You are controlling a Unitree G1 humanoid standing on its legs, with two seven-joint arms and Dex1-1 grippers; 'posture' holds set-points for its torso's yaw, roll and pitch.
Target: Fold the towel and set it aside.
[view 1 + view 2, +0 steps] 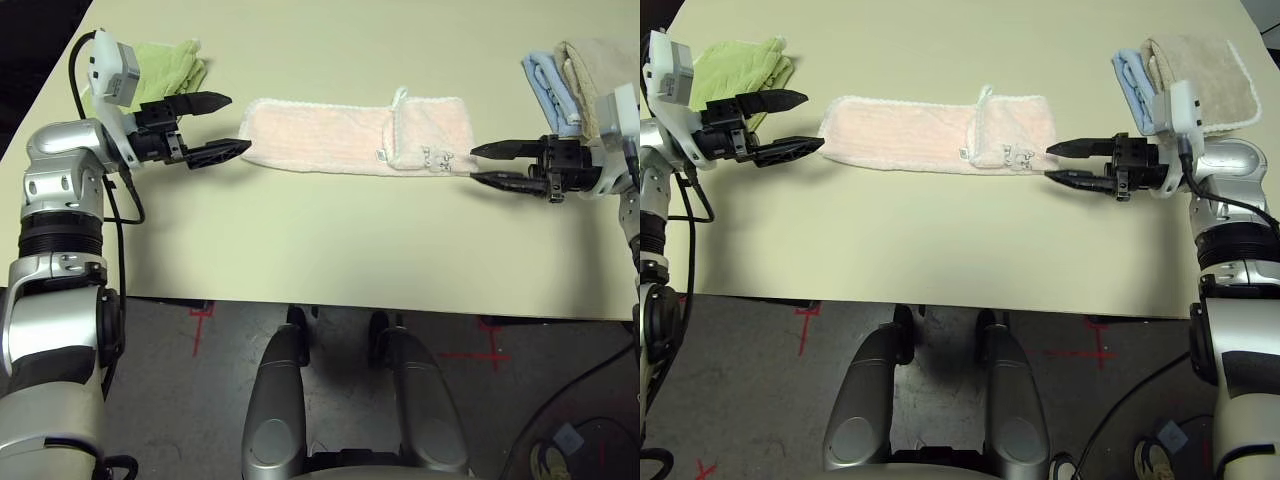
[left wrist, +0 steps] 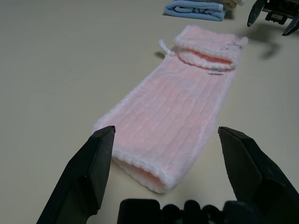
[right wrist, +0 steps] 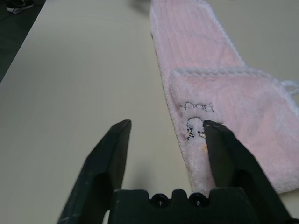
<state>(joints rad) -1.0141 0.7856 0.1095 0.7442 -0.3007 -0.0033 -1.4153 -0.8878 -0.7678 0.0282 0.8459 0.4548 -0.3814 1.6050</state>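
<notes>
The pale pink towel (image 1: pixel 350 135) lies flat on the table as a long folded strip, its right end doubled back over itself, with dark embroidery and a small tag near that flap (image 3: pixel 198 122). My left gripper (image 1: pixel 224 125) stands open just off the strip's left end (image 2: pixel 149 158), not touching it. At the right end, my right gripper (image 1: pixel 478 165) is open with nothing between its fingers, its tips right beside the towel's corner.
A light green folded towel (image 1: pixel 170 62) lies behind the left gripper at the table's back left. Light blue (image 1: pixel 548 80) and beige (image 1: pixel 1205 75) folded towels are stacked at the back right, behind the right wrist. The beige table (image 1: pixel 320 240) has open surface in front of the towel.
</notes>
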